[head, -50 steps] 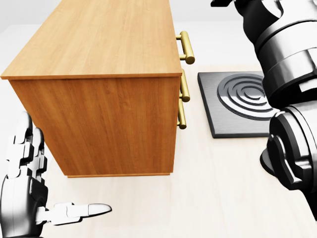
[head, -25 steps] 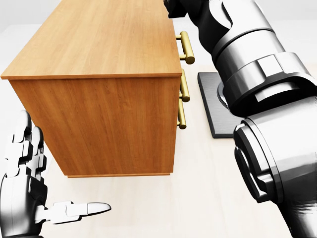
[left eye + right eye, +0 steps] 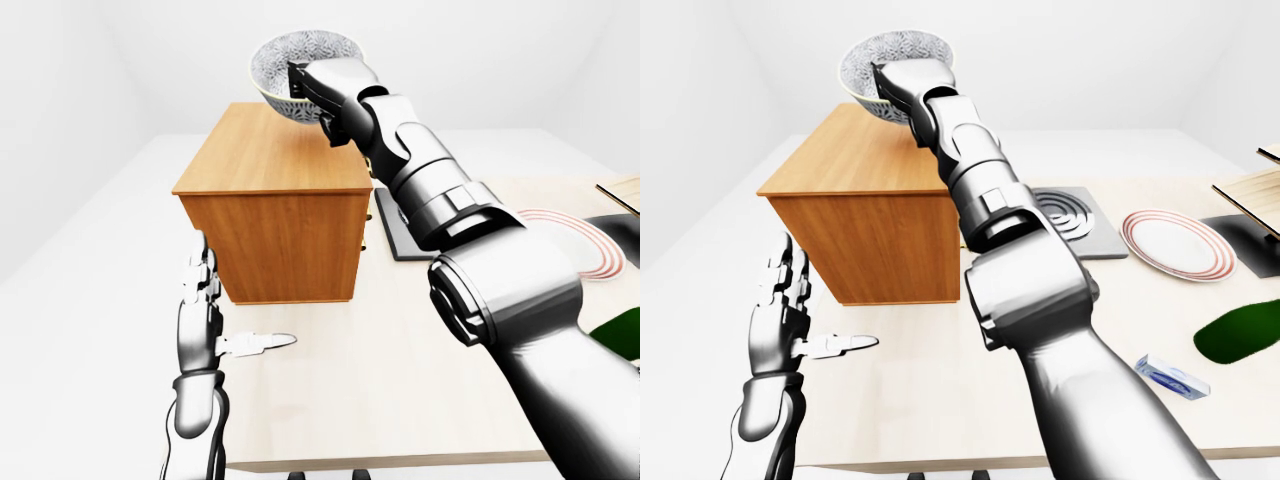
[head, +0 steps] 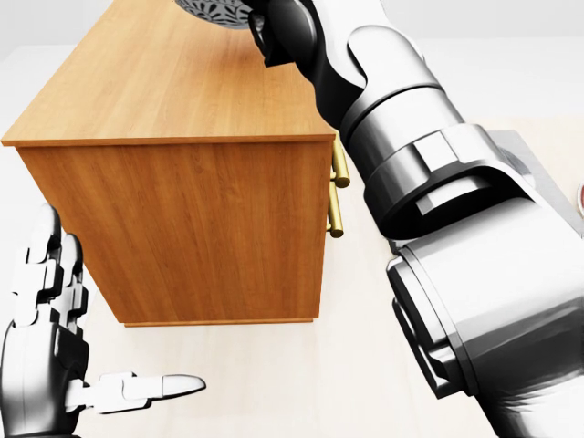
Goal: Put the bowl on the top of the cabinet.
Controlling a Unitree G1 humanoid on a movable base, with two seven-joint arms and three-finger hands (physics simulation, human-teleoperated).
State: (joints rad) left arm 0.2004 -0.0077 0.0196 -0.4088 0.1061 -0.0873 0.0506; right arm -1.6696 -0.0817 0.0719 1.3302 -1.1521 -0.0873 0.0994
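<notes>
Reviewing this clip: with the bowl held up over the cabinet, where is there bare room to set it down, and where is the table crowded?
The cabinet top is bare wood from the edge nearest the camera up to the bowl that the right hand grips by its rim. The table is bare between the cabinet and the open left hand. In the right-eye view it is crowded at right: burner plate, striped plate, small box.

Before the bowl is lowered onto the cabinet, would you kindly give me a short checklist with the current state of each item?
1. Right robot hand grips the bowl at its rim: ok.
2. Bowl over the cabinet top: ok.
3. Bowl touching the top: not ok, it hangs above.
4. Bowl level: not ok, slightly tilted.
5. Left robot hand open, apart from the cabinet: ok.
6. Bowl's contents: cannot tell.
</notes>
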